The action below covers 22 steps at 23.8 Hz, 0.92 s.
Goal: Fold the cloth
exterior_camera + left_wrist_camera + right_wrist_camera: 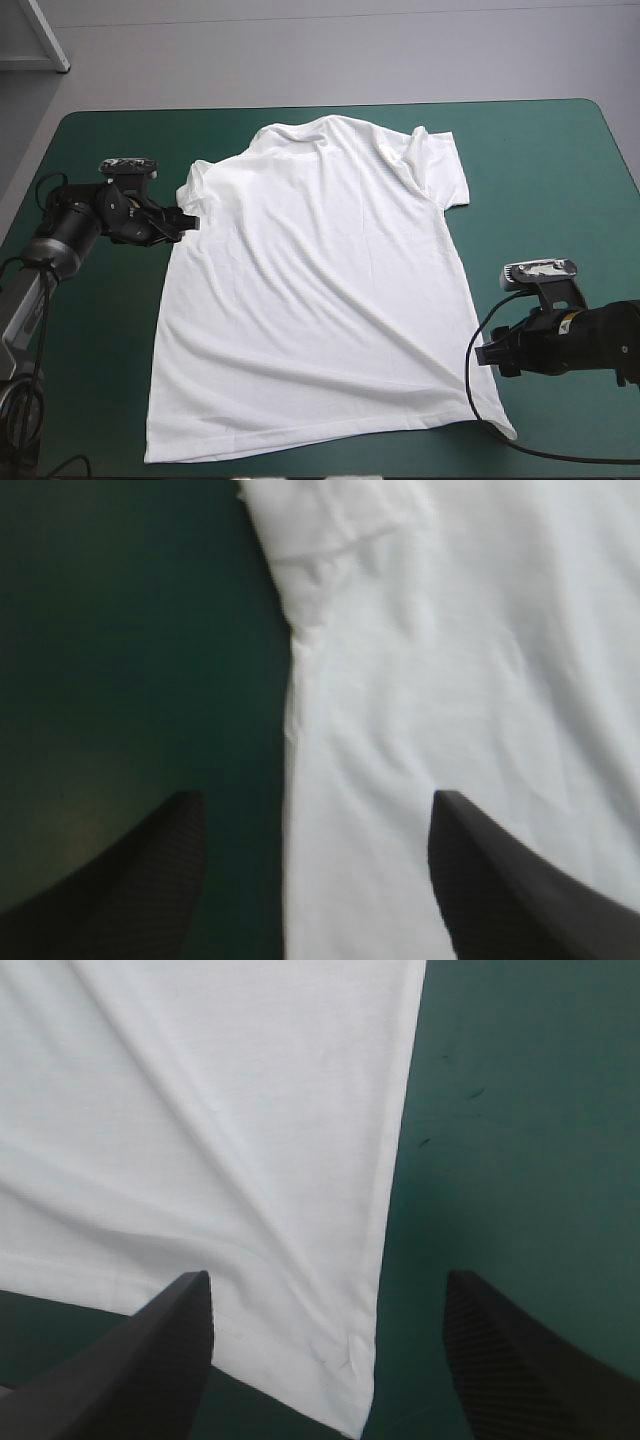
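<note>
Black fingers stand spread and empty on both arms: your left gripper has the T-shirt's side edge between them, your right gripper its hem corner. Pinch shallow and you risk catching one layer or dragging the white shirt, which lies flat and faintly creased on the teal-green desk.

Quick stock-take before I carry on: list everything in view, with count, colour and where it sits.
T-shirt: one, white, spread flat mid-table, collar toward the far edge, hem toward the near edge.
Table cover: one, teal-green, under the shirt and showing on every side of it.
Left claw: one, black, open, straddling the shirt's side edge just below the sleeve.
Right claw: one, black, open, straddling the opposite side edge near the hem corner.
</note>
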Tool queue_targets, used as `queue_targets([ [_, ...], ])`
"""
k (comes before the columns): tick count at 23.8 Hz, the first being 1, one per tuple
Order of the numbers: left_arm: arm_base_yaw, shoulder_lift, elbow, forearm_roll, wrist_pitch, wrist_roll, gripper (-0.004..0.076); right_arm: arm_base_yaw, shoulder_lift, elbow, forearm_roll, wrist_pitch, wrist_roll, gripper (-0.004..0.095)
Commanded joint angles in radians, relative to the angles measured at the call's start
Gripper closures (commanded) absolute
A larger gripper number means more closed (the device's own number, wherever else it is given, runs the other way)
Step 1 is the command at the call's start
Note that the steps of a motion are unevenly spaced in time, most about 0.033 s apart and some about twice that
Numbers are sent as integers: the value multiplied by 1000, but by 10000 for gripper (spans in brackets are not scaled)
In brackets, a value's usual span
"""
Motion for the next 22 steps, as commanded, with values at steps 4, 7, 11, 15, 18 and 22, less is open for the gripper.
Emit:
queue_targets([
  [4, 94, 91, -62, -255, -50, 218, 251, -8, -8, -33, -8, -20, 1, 287],
  [7, 87, 158, -77, -259, -99, 213, 251, -8, -8, -33, -8, -22, 1, 287],
  [11, 87, 211, -77, -259, -141, 213, 253, -8, -8, -33, -5, -25, 1, 287],
  [15, 85, 244, -77, -259, -139, 213, 257, -8, -3, -33, -5, -59, 2, 287],
  [18, 83, 248, -77, -262, -145, 217, 341, -8, 36, -34, -5, -103, 2, 287],
  [22, 83, 248, -77, -260, -143, 247, 656, -8, 160, -112, -9, -200, -21, 287],
])
